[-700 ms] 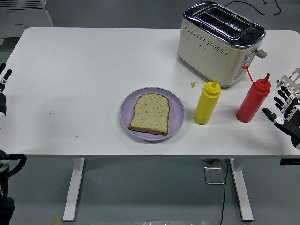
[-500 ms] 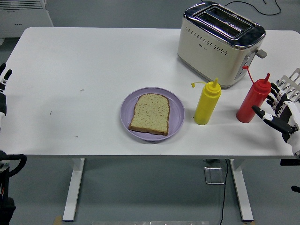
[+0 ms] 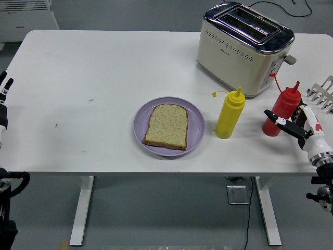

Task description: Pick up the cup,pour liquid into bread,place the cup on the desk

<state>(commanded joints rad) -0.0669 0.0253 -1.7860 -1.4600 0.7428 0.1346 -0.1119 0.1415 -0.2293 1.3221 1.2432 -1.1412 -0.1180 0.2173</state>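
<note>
At table's right edge: right hand around red squeeze bottle, fingers spread, grip not closed; left hand idle, far left.

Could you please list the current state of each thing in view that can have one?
Toaster: upright, slots empty.
Bread slice: flat on the purple plate, bare.
Yellow bottle: upright, cap hanging off its tip.
Red bottle: upright, uncapped, not yet clearly gripped.
Right hand: open, fingers around the red bottle.
Left hand: resting at the left edge.
</note>
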